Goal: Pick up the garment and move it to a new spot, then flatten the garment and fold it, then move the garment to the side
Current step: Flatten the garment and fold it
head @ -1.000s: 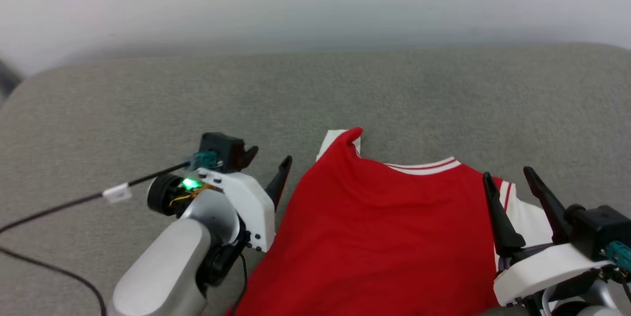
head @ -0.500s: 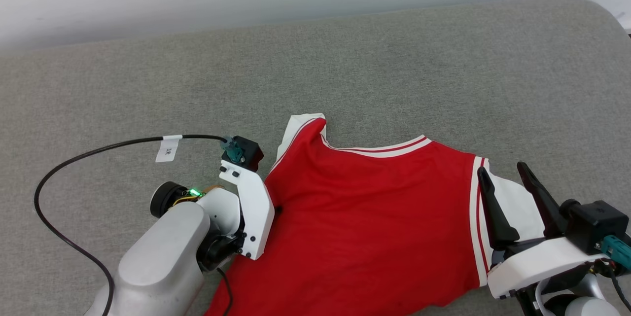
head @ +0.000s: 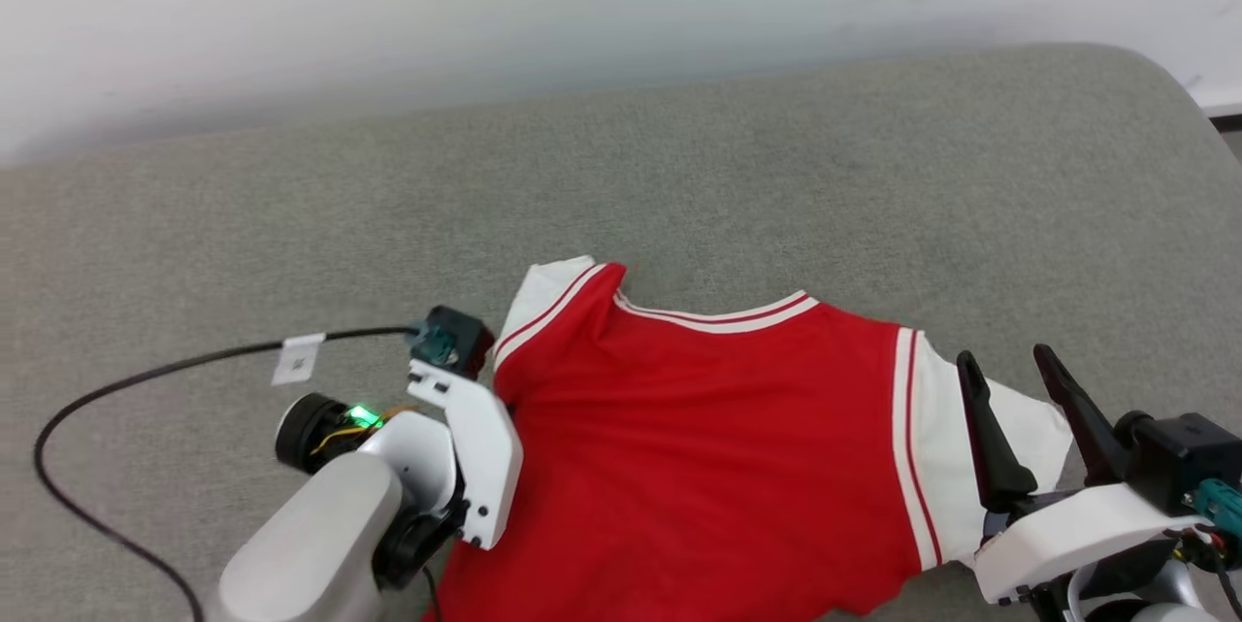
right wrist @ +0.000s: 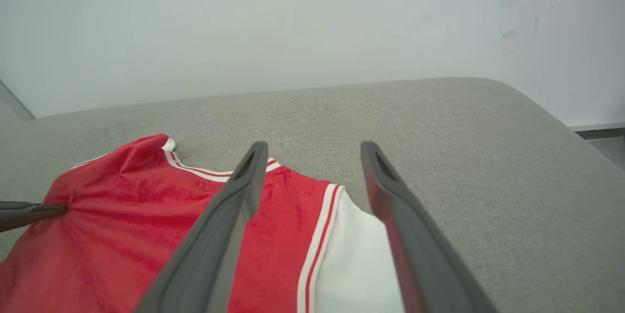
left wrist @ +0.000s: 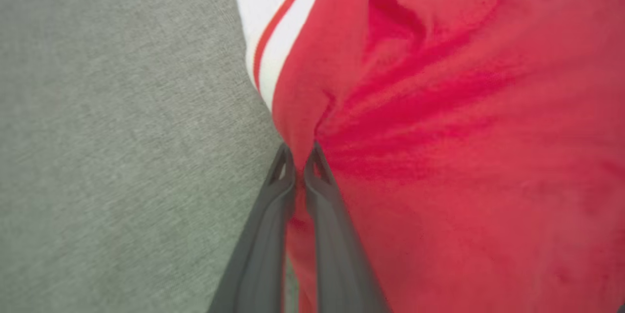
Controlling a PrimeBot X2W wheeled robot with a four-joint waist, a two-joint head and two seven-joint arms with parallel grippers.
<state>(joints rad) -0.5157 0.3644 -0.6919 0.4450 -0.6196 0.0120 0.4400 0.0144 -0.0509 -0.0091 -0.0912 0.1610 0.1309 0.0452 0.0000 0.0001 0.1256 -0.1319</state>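
Note:
The garment [head: 708, 447] lies on the grey cushion with its plain red face up, its white sleeves with red-and-white trim spread to both sides. My left gripper [left wrist: 299, 156] is shut on a pinch of red cloth at the garment's [left wrist: 464, 132] left side, just below the left sleeve, and creases fan out from its tips. In the head view its white wrist plate [head: 475, 457] hides the fingers. My right gripper [head: 1002, 357] stands open above the white right sleeve [head: 970, 467], holding nothing. In the right wrist view its fingers [right wrist: 229, 215] frame that sleeve [right wrist: 356, 264].
The grey upholstered surface [head: 776, 185] stretches far behind and to both sides of the garment, ending at a pale wall [head: 582, 11]. Its rounded right corner [head: 1179, 88] drops off. A black cable [head: 146, 375] with a white tag loops over the cushion at my left arm.
My left gripper has gone from open beside the garment to shut on its left edge. The right gripper stays open. The head camera has shifted.

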